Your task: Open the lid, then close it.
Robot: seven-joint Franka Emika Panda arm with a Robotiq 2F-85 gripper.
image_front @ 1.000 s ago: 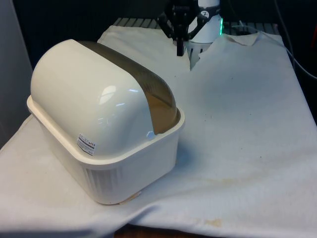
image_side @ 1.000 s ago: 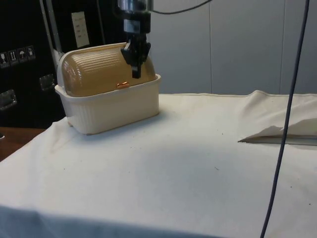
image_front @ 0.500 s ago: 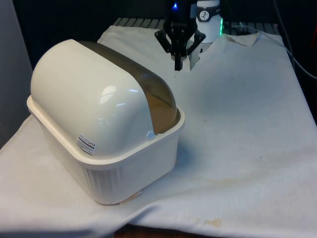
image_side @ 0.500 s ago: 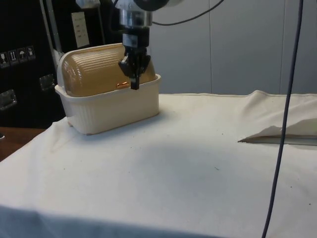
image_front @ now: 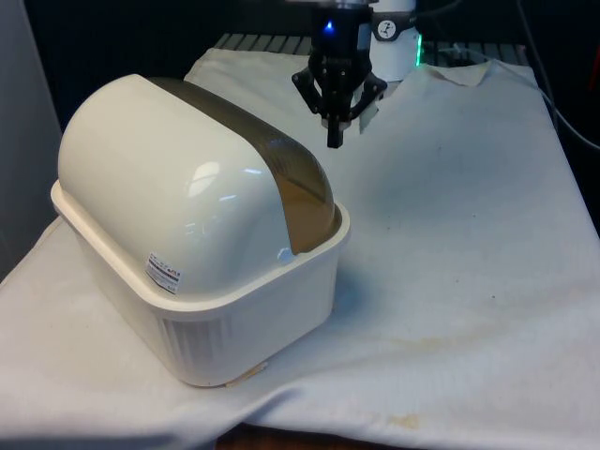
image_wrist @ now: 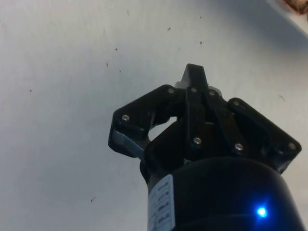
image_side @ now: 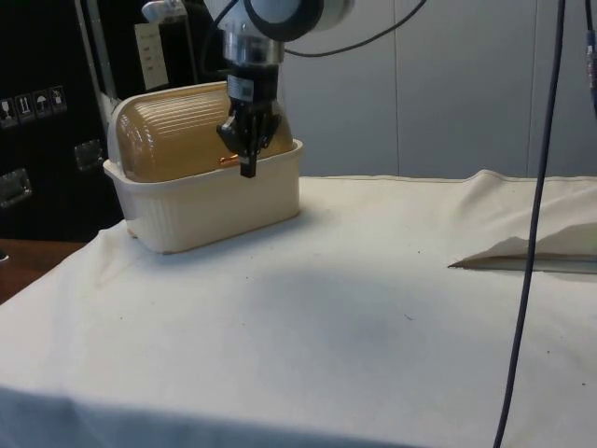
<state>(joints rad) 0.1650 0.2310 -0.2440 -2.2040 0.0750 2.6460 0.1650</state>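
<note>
Gripper: the black two-finger gripper [image_front: 334, 141] points down with its fingers pressed together into a single tip; nothing sits between them and nothing touches them.
Gripper position: it hangs in the air above the white cloth [image_front: 450, 216], at the far side of the bread box [image_front: 202, 248], near the box but apart from it. In the side view the gripper [image_side: 247, 171] sits in front of the box's open-side rim, level with the small orange handle [image_side: 229, 160].
Change: over the last second the gripper has dropped lower and moved towards the box; a second ago its tip was higher and further back on the table.
Meaning for the task: this reads as the approach to the handle; opening has probably not started.
Lid: the amber ribbed roll-top lid [image_side: 182, 138] is down over the cream base [image_side: 213, 201], so the box is closed.
Bread box location: at the front view's left on the table, its white domed back facing that camera.
</note>
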